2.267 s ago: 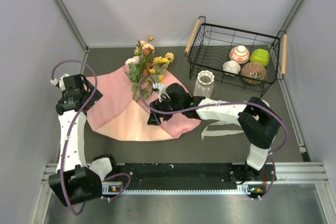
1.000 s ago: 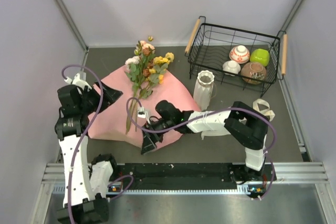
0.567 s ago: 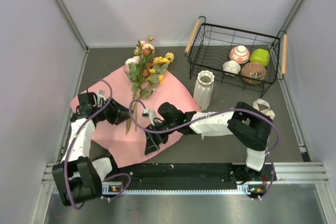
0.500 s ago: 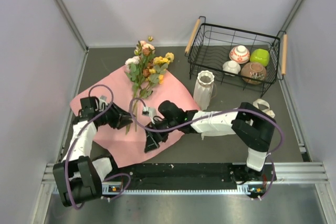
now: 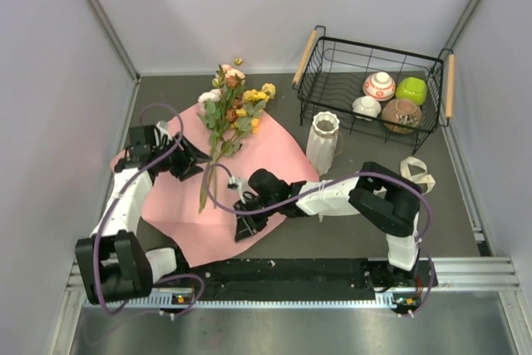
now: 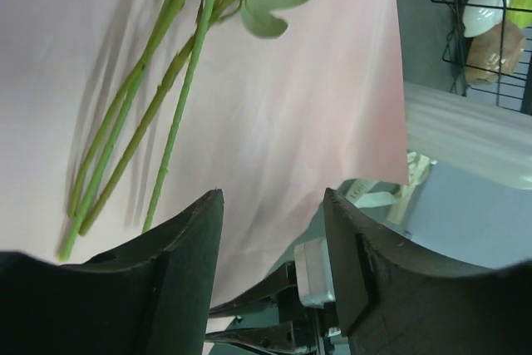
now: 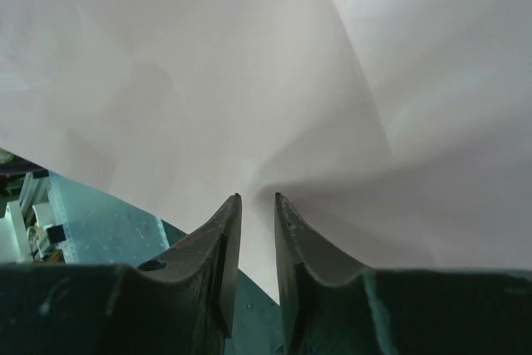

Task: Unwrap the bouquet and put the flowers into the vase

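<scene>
Lying far-to-near just right of the left hand, fingers apart and empty: green-stemmed yellow and peach artificial flowers; right hand slightly open over salmon-pink paper sheet at its near edge.

The right claw, wrist view: its two dark fingers stand nearly together, empty, over the pale pink paper sheet. A crease runs across the sheet beyond the fingertips. A teal surface shows lower left.
</scene>
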`<state>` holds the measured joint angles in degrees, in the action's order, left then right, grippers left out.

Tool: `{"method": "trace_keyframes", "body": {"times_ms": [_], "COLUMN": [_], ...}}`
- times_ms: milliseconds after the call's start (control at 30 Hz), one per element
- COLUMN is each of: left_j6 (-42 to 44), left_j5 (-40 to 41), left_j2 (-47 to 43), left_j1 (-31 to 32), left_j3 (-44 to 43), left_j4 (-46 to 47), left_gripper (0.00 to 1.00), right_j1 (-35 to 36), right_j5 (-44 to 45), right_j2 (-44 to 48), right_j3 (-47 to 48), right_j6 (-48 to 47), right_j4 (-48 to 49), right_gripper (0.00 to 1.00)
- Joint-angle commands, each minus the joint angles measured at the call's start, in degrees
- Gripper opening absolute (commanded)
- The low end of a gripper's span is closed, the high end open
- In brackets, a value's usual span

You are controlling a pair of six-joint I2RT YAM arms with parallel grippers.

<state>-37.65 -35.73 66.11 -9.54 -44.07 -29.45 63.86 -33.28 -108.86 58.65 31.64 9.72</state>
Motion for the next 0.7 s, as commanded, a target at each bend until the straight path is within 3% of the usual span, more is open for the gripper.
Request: {"method": "trace_keyframes", "body": {"times_ms": [0, 267, 567, 667], "left_j6": [6.0, 10.4, 12.1, 12.5], "left_j5": [11.6, 30.1, 36.8, 33.5], "left_j2": [6.5, 25.6, 33.6, 36.0], "left_j1": [4.4, 16.1, 17.6, 17.6], "left_j3": [-7.6, -23.1, -31.8, -32.8], "left_j4": [-1.8, -9.1, -9.9, -9.8], "left_gripper": [0.54, 0.43, 0.32, 0.29], "right_j1": [0.2, -4.8, -7.3, -7.7], "right_j5": [2.2, 7.4, 10.6, 11.9], "right_j2": [1.9, 21.2, 36.6, 40.8], "right_j3": [0.5, 0.5, -5.3, -6.9], "right_j6": [-0.4, -4.6, -5.1, -4.8], "right_j4": [0.5, -9.5, -16.2, -17.3], "right_gripper": [0.23, 0.38, 0.4, 0.4]}}
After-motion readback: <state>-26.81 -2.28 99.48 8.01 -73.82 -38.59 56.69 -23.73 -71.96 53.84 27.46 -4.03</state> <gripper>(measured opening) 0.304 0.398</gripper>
